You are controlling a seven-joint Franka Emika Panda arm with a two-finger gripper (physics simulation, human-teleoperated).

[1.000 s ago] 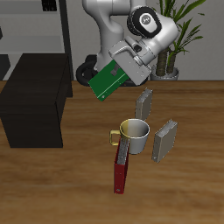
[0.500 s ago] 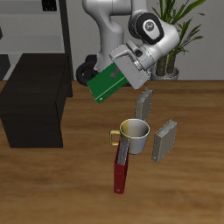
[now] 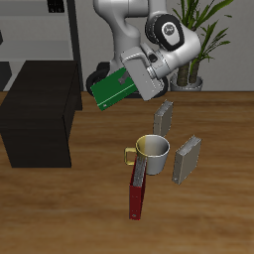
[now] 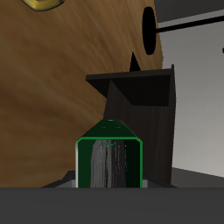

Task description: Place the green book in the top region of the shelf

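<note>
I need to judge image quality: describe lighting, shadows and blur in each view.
Exterior view: even, soft light, all sharp; the mug and grey books cast no visible shadows on the table. Wrist view: the green book in the gripper looks smeared and streaky up close; the shelf is dark, with little detail.

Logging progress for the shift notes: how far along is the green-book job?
Done: the flat bright green hardcover book is picked up, off the table. In hand: the gripper holds it tilted in the air, between the mug area and the low near-black boxy shelf. Left: carry it over the shelf's flat top, set it down, release.
</note>
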